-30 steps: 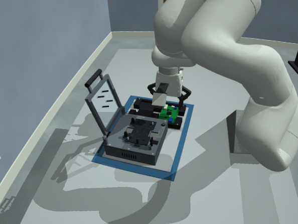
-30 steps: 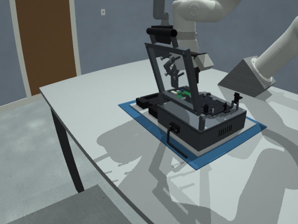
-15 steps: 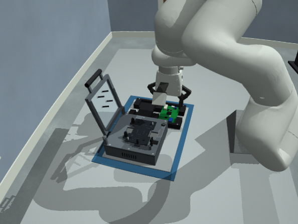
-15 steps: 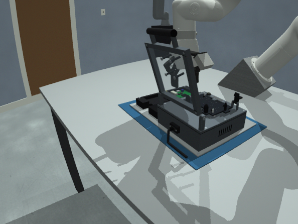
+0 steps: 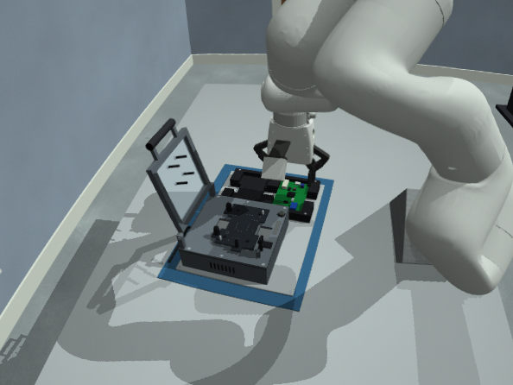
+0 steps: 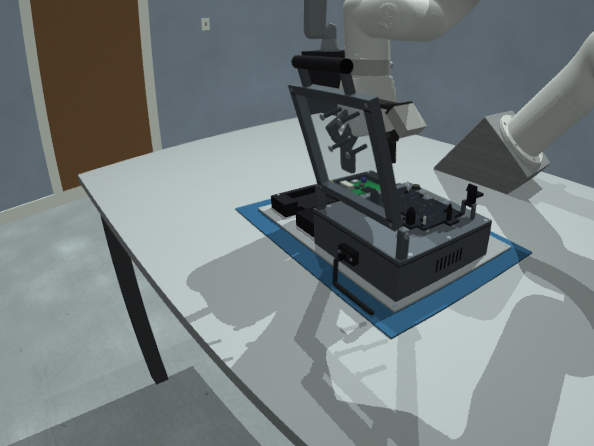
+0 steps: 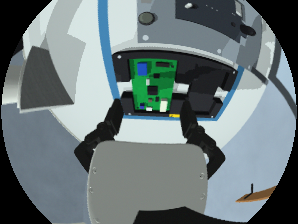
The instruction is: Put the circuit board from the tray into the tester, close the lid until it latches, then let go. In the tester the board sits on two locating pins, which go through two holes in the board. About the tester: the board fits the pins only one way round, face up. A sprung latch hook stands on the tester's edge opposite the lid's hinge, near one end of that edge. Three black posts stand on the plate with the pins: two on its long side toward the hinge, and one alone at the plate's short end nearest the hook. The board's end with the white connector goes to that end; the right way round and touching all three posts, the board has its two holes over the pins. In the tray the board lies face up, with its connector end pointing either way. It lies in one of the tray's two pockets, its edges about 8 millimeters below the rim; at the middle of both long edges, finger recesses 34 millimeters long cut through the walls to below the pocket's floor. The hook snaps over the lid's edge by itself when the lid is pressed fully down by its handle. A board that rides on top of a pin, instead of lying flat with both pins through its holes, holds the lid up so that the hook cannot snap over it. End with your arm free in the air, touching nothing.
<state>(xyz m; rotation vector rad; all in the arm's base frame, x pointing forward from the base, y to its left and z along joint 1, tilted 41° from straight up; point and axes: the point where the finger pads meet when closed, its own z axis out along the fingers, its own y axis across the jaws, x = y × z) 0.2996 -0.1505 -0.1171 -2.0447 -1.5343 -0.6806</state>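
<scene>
Right, my claw [image 5: 291,173] [image 6: 371,165] [image 7: 151,106] is spread fully wide with nothing in its grip, hanging above the tray [image 5: 306,214] [image 6: 284,204] [image 7: 120,75]. Below the fingertips sits the circuit board [image 5: 292,196] [image 6: 366,187] [image 7: 152,86], green and face up in one of the tray's two pockets, its neighbour pocket holding no board. From the wrist view the fingers stand one to either side of the board's white-connector end, apart from the board, with most of its length reaching beyond them toward the tester [image 5: 224,259] [image 6: 356,255] [image 7: 160,32]. That white connector [image 5: 285,184] [image 6: 347,184] [image 7: 163,105] is at the end away from the tester, and the blue part [image 5: 294,205] [image 7: 142,69] is at the end near it. So the board is still to be moved: the tester stands just beside the tray, and its dark plate [image 5: 243,226] [image 6: 430,204] [image 7: 210,17] has no board on it. Its lid [image 5: 165,196] [image 6: 307,135] stands raised and tilted back on the hinge side, the black handle [image 5: 161,134] [image 6: 322,64] up at its top edge. Over on the opposite edge the latch hook [image 5: 261,243] [image 6: 471,195] stands upright, well apart from the raised lid. Both tray and tester are within the blue border of the mat [image 5: 315,242] [image 6: 430,317] [image 7: 103,30], on the pale table [image 5: 363,302] [image 6: 150,185].

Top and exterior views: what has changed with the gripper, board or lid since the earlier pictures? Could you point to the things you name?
Nothing has clearly changed: no visible shift, and nothing taken hold of or let go. The gripper [image 5: 292,183] [image 6: 371,165] [image 7: 151,106] is open above the tray [image 5: 300,214] [image 6: 285,204] [image 7: 120,75], as before. The circuit board [image 5: 300,198] [image 6: 371,184] [image 7: 152,80] remains in its pocket, and the lid [image 5: 197,153] [image 6: 385,165] still stands raised.
</scene>
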